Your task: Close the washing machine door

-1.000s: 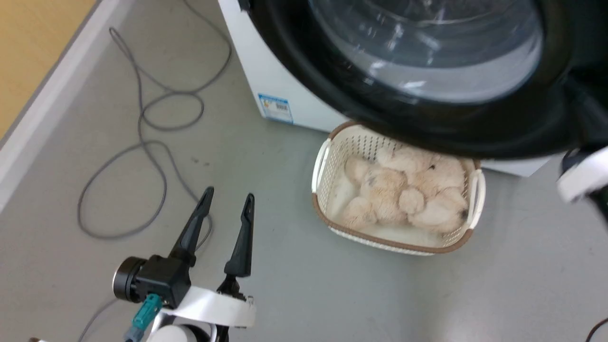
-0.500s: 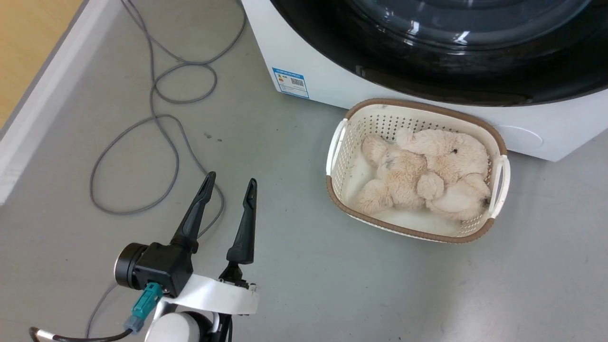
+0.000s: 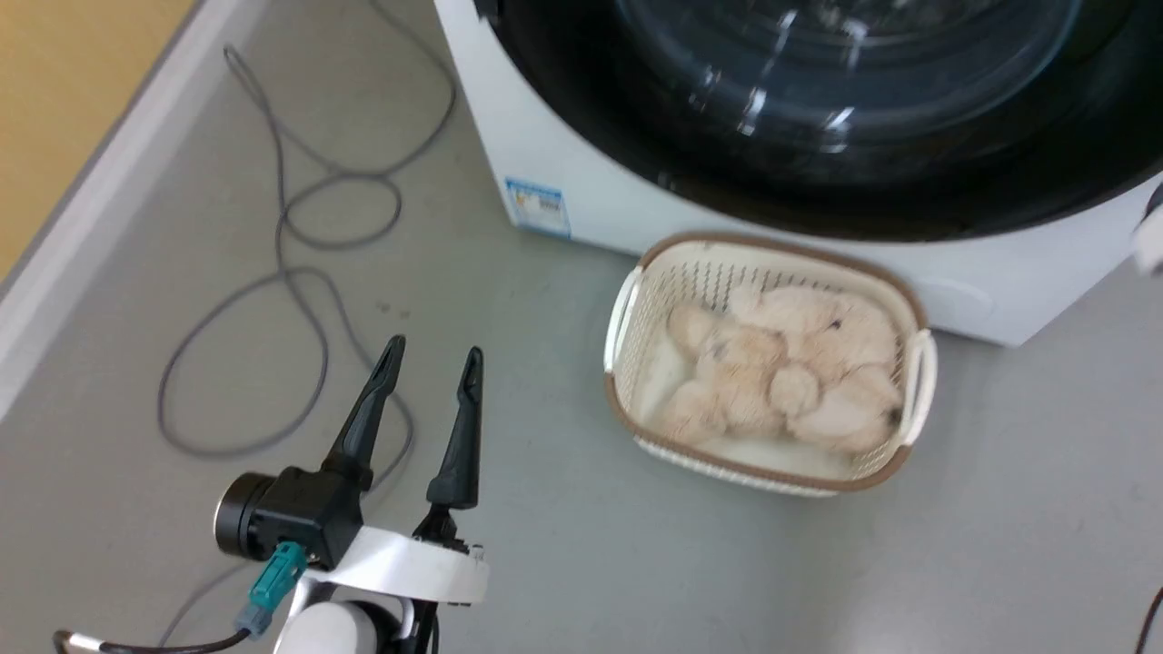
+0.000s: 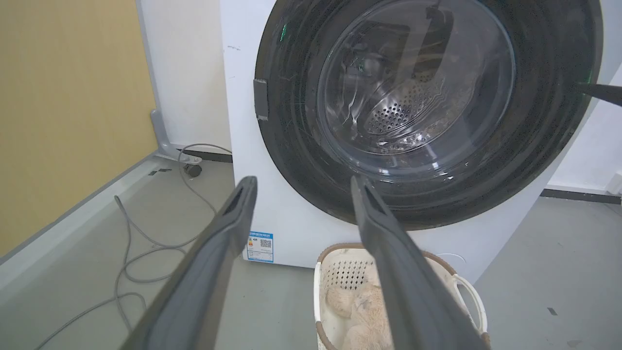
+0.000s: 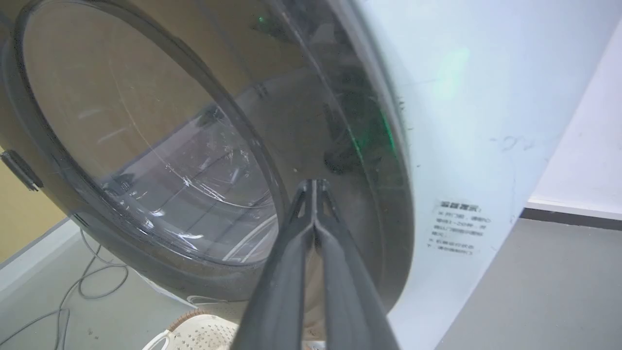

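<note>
— Black rim, clear glass bowl in the middle: where is the door [image 4: 423, 97] from your hands?
— Ahead of my left gripper [image 4: 303, 182] and to its right, higher than its fingertips. It lies flat against the white front of the washing machine [image 4: 235, 121], as far as I can see. Through the glass I make out the holed steel drum [image 4: 398, 112].
— And your right gripper?
— My right gripper [image 5: 313, 184] has its two fingers pressed together with nothing between them. Their tips point at the black rim near the door's outer edge, just beside the white front. Whether they touch the rim I cannot tell.
— The left one?
— Spread wide, holding nothing, well apart from the door, over the grey floor [image 3: 636, 563].
— What lies around it?
— Below the door, ahead of my left fingertips and to their right, a white basket [image 3: 700, 272] with a brown rim stands on the floor just beside the machine, with a pale soft toy [image 3: 781, 381] in it. A small blue sticker [image 4: 260, 245] sits low on the machine's front, just past my left-hand finger. To the left of that gripper a grey cable [image 3: 162, 400] loops over the floor, and further left stands a yellow wall [image 4: 63, 97].
</note>
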Robot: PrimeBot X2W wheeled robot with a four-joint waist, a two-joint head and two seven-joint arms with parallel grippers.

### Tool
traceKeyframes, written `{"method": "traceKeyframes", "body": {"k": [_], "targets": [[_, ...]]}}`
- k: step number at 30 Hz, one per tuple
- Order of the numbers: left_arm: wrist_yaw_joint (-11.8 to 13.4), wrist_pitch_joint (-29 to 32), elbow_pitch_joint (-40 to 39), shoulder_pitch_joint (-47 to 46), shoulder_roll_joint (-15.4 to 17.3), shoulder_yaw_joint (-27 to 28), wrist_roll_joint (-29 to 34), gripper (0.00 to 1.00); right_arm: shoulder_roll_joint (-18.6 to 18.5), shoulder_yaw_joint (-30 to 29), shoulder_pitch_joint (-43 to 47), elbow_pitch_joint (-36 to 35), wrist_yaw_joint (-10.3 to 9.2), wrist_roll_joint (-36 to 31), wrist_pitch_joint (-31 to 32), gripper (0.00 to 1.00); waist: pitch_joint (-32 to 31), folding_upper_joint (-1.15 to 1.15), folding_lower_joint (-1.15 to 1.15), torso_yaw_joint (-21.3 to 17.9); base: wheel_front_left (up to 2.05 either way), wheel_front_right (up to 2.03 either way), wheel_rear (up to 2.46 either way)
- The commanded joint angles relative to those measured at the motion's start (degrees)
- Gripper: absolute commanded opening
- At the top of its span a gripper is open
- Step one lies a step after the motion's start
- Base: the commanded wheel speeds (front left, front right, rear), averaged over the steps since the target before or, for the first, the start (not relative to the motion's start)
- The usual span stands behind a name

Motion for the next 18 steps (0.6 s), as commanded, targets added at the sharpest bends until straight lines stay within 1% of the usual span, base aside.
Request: {"method": "traceKeyframes", "body": {"k": [1,5,9,13,18], "targets": [[-0.08,-0.25,0.22,0.65,-0.04,0.29,0.34,1.0,-0.05,0.86,2.49,-0.73,-0.05,1.02,-0.92,0.0,-2.45,0.0,0.0,-1.35,0.0,0.0,0.0],[-0.14,-0.25,1.27,2.2,-0.04,1.07,0.45,1.0,0.04,4.1,9.91,-5.44,-0.05,3.84,-3.84,0.0,-6.34,0.0,0.0,-3.36,0.0,0.0,0.0],[0.05,-0.25,2.39,3.48,-0.04,2.31,0.68,1.0,0.3,5.44,16.91,-11.79,-0.05,4.7,-5.66,0.0,-9.57,0.0,0.0,-5.56,0.0,0.0,0.0],[0.27,-0.25,3.06,4.56,-0.05,3.65,0.91,1.0,1.53,4.56,23.73,-18.88,-0.05,2.45,-6.67,0.0,-11.75,0.0,0.0,-7.8,0.0,0.0,0.0],[-0.07,-0.25,3.92,5.78,-0.04,4.28,1.41,1.0,5.09,0.63,31.27,-26.87,-0.05,-1.64,-6.93,0.0,-13.38,0.0,0.0,-9.84,0.0,0.0,0.0]]}}
